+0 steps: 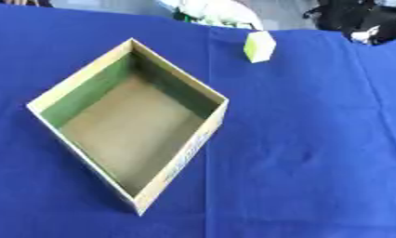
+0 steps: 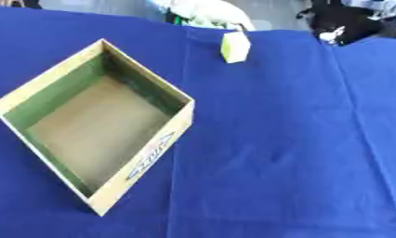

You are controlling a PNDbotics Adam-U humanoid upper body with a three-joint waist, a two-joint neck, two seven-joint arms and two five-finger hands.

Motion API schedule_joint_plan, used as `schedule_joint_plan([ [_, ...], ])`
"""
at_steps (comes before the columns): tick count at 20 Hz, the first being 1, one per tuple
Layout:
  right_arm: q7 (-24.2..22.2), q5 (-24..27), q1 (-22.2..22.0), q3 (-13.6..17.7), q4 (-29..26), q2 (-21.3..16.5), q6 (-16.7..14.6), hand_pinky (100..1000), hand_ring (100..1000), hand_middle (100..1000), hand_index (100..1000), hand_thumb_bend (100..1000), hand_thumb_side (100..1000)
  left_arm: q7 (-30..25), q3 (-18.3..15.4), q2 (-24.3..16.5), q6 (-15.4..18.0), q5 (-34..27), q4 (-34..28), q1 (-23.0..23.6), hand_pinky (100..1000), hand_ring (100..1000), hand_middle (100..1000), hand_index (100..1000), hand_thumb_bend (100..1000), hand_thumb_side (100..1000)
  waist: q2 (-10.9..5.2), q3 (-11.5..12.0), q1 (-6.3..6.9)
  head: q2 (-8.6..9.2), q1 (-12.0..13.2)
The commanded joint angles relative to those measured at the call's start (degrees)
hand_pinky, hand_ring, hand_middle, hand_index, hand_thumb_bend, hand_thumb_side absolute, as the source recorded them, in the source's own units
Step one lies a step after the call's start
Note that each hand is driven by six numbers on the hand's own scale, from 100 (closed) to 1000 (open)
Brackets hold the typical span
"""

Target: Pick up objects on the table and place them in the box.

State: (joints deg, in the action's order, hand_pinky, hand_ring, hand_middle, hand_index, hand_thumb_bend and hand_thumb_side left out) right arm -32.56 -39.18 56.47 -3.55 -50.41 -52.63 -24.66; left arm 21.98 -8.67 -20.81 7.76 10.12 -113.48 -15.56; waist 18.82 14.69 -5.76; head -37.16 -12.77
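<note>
Table [image 1: 315, 162] is wearing a blue cloth, creases running down the right side. Open cardboard box [image 1: 181, 160] is sitting on it left of centre, turned corner-on like a diamond, nothing lying inside, blue lettering showing on its near-right wall. Small yellow-green block [image 1: 259, 46] is standing near the far edge, well apart from the box, beyond its far corner and to the right.

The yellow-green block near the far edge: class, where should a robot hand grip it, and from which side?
Grip the yellow-green block across its two broad side faces, coming down from above. It stands upright and alone on the blue cloth, clear of the box, so probably both faces are open to fingers.
</note>
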Motion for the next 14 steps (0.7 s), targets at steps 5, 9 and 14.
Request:
schedule_joint_plan([
  [5,0.3,-2.3,2.6,0.0,-1.5,0.2,-0.8,962,941,908,1000,286,634,-0.7,0.2,-1.4,0.0,-0.2,-1.1,-1.1,713,747,879,657,261,871,-0.54,1.0,-0.11,1.15,-1.1],
  [9,1.1,-4.2,3.2,-0.2,-1.6,1.2,-1.2,960,935,904,1000,384,663,-0.9,0.3,-1.3,0.0,-0.3,-1.1,-1.2,713,747,880,657,259,870,-0.44,1.8,-0.27,1.38,-1.7],
  [14,2.5,-5.9,3.7,-1.0,-2.0,2.6,-2.6,954,931,902,1000,323,639,-1.2,0.5,-1.2,0.1,-0.5,-1.1,-1.6,713,747,880,657,258,870,-0.36,2.7,-0.40,1.74,-2.6],
])
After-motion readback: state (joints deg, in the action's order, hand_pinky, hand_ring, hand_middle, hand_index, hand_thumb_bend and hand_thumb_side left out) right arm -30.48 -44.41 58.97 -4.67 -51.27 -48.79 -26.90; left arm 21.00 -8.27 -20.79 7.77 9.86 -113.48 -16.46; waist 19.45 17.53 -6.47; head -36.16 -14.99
